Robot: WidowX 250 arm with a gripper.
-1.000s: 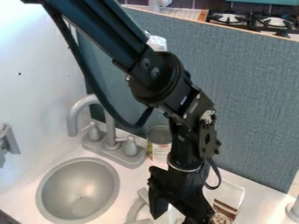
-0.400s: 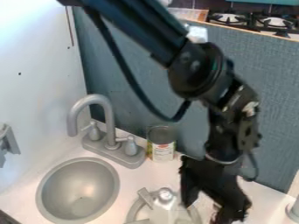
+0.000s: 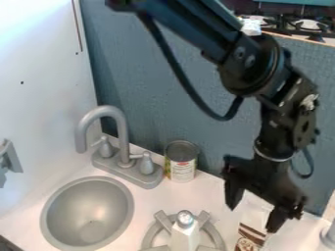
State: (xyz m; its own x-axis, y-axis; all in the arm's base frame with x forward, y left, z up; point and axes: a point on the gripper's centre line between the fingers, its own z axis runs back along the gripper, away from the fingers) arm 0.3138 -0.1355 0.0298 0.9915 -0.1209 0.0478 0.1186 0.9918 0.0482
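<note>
The black gripper (image 3: pixel 252 217) hangs at the lower right of the camera view, open, its two fingers spread wide apart. Just below and partly between them is a white and brown package (image 3: pixel 251 236); whether they touch cannot be made out. To the left, a white carton-like bottle with a silver top (image 3: pixel 185 234) stands upright over a grey stove grate (image 3: pixel 154 234). Behind them, a metal can with a white label (image 3: pixel 181 169) stands against the blue-grey back panel.
At the left is a round grey sink (image 3: pixel 87 213), with a grey faucet (image 3: pixel 120 142) behind it. A grey object (image 3: pixel 329 235) stands at the right edge. The blue-grey panel (image 3: pixel 157 73) rises behind the counter (image 3: pixel 152 197).
The arm and gripper have moved right and somewhat up, away from the stove grate, bringing the bottle and most of the grate into sight. The can and package have stayed put.
</note>
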